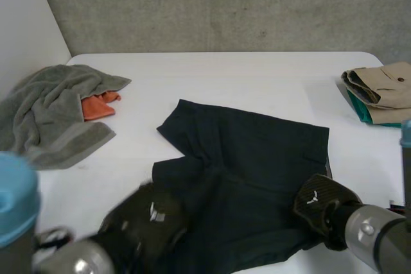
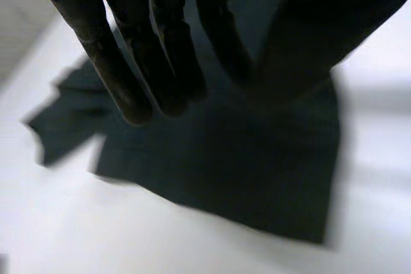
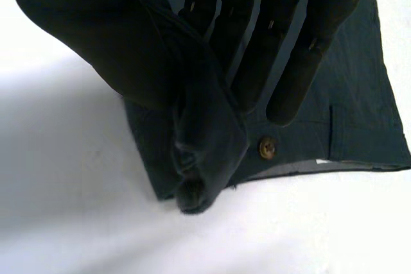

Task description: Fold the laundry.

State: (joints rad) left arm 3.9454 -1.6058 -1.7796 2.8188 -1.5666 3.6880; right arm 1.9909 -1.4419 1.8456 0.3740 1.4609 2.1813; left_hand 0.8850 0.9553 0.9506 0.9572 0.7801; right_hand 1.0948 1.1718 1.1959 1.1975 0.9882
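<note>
Item: shorts (image 1: 250, 158), dark, spread at desk (image 1: 257, 81) centre. At 7 o'clock, left robot hand (image 1: 148, 222) is held over them, fingers straight, nothing gripped. At 5 o'clock, the waistband corner is pinched by right robot hand (image 1: 321, 203).

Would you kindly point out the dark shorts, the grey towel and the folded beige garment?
dark shorts (image 1: 257, 152): head view, on the flat middle of the fabric.
grey towel (image 1: 45, 107): head view, on its crumpled middle.
folded beige garment (image 1: 385, 85): head view, on its top layer.

The dark shorts (image 1: 250, 171) lie spread mostly flat on the white tabletop (image 1: 257, 88) — legs toward the left, waistband toward the right
</note>
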